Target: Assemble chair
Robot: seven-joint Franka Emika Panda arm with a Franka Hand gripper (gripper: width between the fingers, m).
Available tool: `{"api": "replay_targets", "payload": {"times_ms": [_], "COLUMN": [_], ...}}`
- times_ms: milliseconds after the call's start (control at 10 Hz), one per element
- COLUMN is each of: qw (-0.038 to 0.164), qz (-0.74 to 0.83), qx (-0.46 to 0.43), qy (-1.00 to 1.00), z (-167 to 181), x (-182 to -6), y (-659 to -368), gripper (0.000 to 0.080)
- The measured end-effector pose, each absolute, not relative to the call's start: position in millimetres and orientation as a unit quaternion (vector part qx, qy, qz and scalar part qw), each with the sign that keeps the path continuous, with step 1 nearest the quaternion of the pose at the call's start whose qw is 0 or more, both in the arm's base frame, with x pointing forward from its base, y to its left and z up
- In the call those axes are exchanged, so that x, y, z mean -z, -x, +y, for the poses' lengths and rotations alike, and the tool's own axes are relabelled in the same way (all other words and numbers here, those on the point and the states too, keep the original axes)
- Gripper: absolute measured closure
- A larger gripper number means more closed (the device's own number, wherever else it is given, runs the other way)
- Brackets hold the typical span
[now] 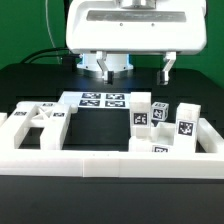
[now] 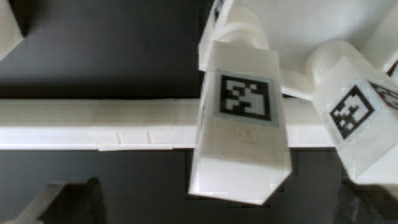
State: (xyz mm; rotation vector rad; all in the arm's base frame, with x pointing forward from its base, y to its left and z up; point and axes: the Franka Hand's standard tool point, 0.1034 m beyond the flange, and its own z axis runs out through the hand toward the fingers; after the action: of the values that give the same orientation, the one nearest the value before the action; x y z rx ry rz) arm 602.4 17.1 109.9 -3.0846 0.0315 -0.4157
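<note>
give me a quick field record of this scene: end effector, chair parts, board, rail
end effector: open, fingers wide apart, nothing between them, hanging high over the front rail
marker board: lying flat, middle of the scene toward the back
flat slotted panels: lying on the exterior view's left, next to the rail's side arm
legs and cubes: bunched on the exterior view's right, tags showing
border rail: runs across the front, with an arm up each side
assembly: two legs look joined to the seat

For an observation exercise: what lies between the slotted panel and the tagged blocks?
In the exterior view, only bare black table separates the slotted panel from the tagged blocks; the marker board lies farther back.
</note>
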Motion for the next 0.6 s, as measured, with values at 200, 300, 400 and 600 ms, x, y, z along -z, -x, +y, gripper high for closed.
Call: {"api": "replay_targets", "payload": {"times_ms": [200, 300, 400, 600], "qw": [0.026, 0.028, 0.037, 0.038], "qz": [0.005, -0.001, 0.001, 0.0], "qx": [0.08, 0.068, 0.018, 0.012], "qy": [0.996, 0.997, 0.999, 0.999], "z": [18.3, 18.5, 22.7, 22.9], "x": [-116.1, -115.2, -113.4, -113.3], "y": [-614.6, -613.7, -604.4, -609.7], "gripper": [0.015, 0.015, 0.015, 0.015]}}
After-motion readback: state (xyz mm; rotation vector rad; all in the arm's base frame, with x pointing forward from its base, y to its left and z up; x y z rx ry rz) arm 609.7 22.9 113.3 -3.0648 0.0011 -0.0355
